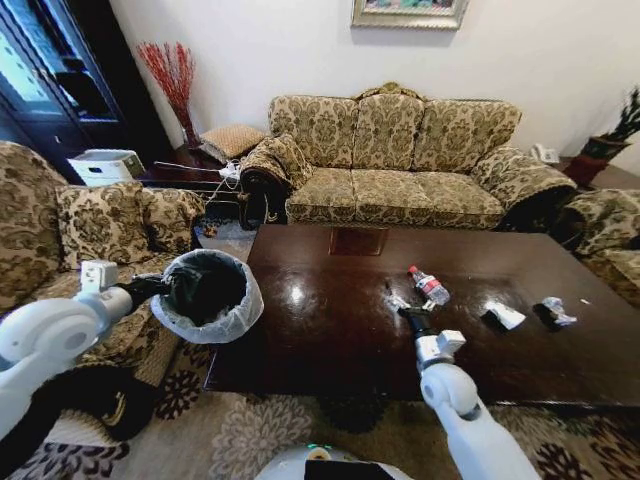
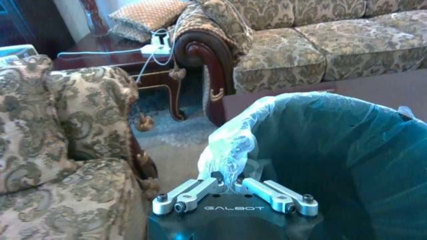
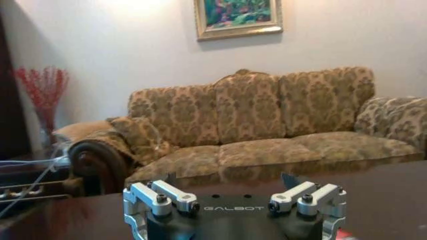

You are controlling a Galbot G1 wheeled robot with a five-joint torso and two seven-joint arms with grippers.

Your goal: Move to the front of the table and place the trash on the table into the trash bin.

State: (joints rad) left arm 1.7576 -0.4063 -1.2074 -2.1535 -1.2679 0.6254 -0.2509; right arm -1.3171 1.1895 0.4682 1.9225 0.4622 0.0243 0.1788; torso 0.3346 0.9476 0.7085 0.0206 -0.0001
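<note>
Sofa room; left gripper [image 2: 230,186] clamped on trash bin [image 1: 210,295] rim by table [image 1: 330,350] edge; right gripper [image 1: 408,308] apart near bottle [image 1: 429,286], lower squarely

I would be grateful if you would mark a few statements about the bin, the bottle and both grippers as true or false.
1. The left gripper is shut on the trash bin, pinching its bag-lined rim. True.
2. The bin stands on the table. False: it is held beside the table's left edge.
3. The right gripper is open over the table, near the bottle. True.
4. The bottle stands upright. False: it lies on its side.
5. Scraps lie on the table's right part. True.
</note>
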